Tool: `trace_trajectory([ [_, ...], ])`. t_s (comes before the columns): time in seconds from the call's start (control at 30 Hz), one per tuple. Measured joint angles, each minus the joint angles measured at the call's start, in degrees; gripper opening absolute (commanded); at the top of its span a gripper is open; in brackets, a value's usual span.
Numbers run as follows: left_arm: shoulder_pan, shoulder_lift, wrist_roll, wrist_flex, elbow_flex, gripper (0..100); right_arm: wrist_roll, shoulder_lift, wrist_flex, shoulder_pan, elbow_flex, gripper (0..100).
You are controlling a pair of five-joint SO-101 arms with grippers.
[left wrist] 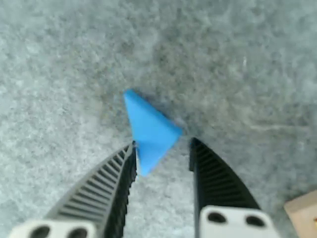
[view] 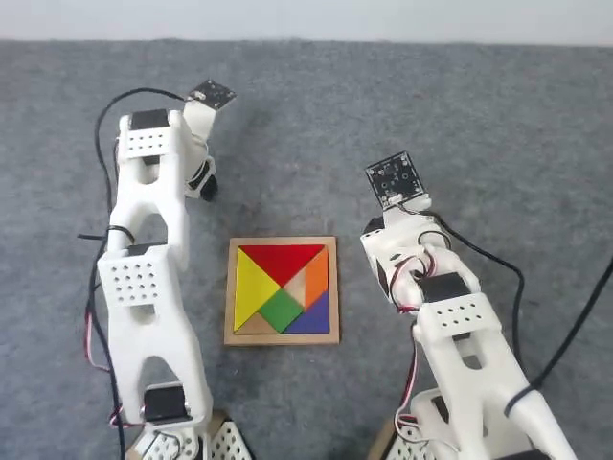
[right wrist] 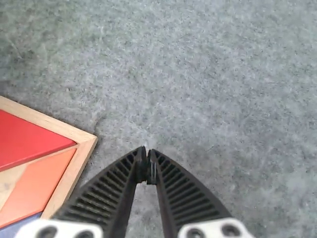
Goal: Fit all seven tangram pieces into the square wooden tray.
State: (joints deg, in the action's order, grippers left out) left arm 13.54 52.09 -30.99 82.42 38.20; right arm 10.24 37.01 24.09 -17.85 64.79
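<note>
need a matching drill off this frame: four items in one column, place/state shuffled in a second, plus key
Column 1
1. light blue triangular tangram piece
2. red triangular tangram piece
3. left gripper
4. right gripper

Column 2
A. fingers shut, beside a corner of the square wooden tray
B. seated inside the tray
C. fingers open, one on each side of a piece
D. lying on the grey carpet, outside the tray

Pairs: 1-D, 2-B, 3-C, 4-A
</note>
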Motion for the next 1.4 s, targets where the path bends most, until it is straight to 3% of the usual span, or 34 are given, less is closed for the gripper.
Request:
trace_trajectory([
  [0.23,0.1,10.3,0.0,10.0,18.0,19,0.0,0.0,0.0,0.0,0.0,0.9],
  [0.47,-0.2,18.9,0.4,16.4,34.0,11,0.0,0.0,0.0,0.0,0.0,0.9],
  [0.67,-0.4,19.1,0.8,16.4,35.1,3,0.1,0.0,0.0,0.0,0.0,0.9],
  [1.0,-0.3,19.1,4.7,16.4,35.1,3,0.2,0.0,0.0,0.0,0.0,0.9],
  [1.23,-0.4,11.2,15.2,16.4,28.0,19,0.3,0.0,0.0,0.0,0.0,0.9],
  [1.4,-3.2,4.3,19.6,15.7,23.4,20,0.3,0.0,0.0,0.0,0.0,0.9],
])
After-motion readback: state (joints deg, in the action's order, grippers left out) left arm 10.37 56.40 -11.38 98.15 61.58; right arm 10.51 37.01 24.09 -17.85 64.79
